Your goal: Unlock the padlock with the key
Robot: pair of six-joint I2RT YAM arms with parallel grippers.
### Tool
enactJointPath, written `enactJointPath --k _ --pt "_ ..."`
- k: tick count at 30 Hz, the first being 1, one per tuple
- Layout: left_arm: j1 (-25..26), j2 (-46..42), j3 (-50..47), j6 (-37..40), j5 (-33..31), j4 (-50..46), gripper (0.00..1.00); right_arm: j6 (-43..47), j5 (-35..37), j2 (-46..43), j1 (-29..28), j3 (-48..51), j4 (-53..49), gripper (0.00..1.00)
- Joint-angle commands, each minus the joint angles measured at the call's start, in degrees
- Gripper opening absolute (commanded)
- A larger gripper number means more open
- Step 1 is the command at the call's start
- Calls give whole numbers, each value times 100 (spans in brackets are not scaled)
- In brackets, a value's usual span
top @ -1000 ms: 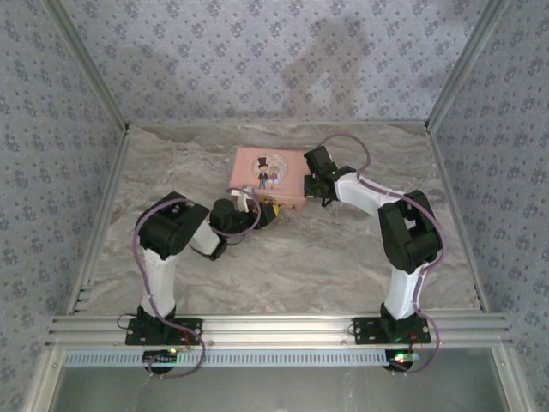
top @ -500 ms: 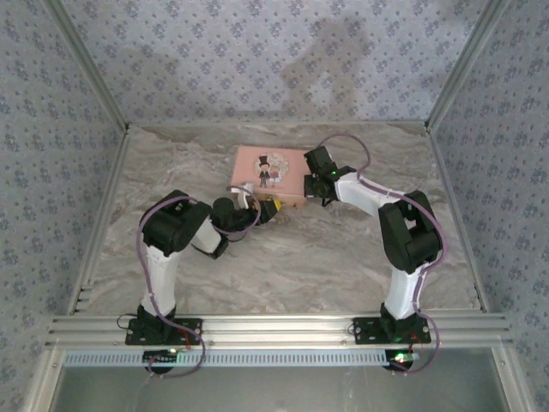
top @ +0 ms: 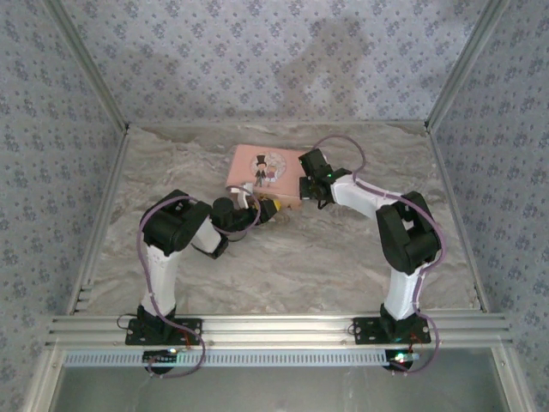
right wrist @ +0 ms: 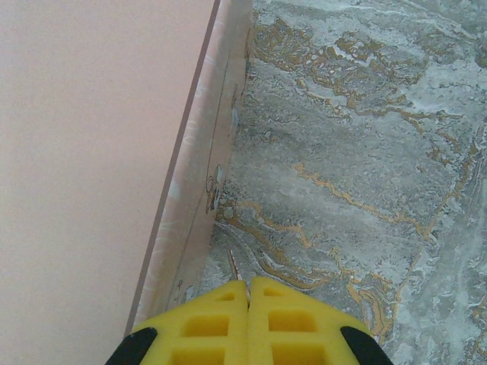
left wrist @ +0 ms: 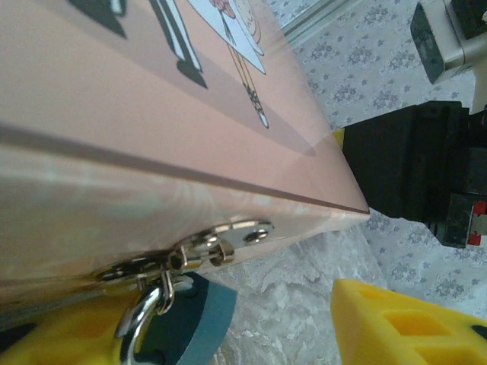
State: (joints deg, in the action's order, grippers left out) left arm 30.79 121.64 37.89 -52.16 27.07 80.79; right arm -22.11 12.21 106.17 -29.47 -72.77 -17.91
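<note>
Near the far edge of the marbled table (right wrist: pixel 365 152), the shut pink rectangular tin (top: pixel 266 172) bears the small dark teal padlock (left wrist: pixel 194 315) on its silver hasp (left wrist: pixel 190 247), between the spread jaws of the left gripper (left wrist: pixel 228 327), while the right gripper (right wrist: pixel 247 293) pinches the thin metal key (right wrist: pixel 233 266) beside the tin.

Pink tin (top: pixel 249 182) lies flat on table (top: pixel 326 257), near back middle; lid up; cartoon pair (top: pixel 265 170) on lid, one in dark suit and hat, one in white; tin's side wall paler, swirly; shiny silver clasp (left wrist: pixel 217 242) on tin's front side, just under lid edge; table top grey-white like stone, gold-brown wiggly lines all over; walls (top: pixel 257 60) all round covered in blue flower paper; silver metal rails (top: pixel 274 327) run along near edge.
</note>
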Motion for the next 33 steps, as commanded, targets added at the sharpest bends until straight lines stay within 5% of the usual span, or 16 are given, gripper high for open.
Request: enactJointPath --k 1,12,24,33 --pt "-70 167 -73 -148 116 -172 54 -79 -9 -193 -44 62 -16 0" --pt "-261 201 -250 -321 296 -274 42 -49 -39 -198 -23 79 8 0" --pt "-345 110 -258 -252 522 -679 16 -43 -25 -287 3 121 1 0" --pt "-329 -131 -168 -468 685 -1231 2 -231 -491 -1191 375 976 460 0"
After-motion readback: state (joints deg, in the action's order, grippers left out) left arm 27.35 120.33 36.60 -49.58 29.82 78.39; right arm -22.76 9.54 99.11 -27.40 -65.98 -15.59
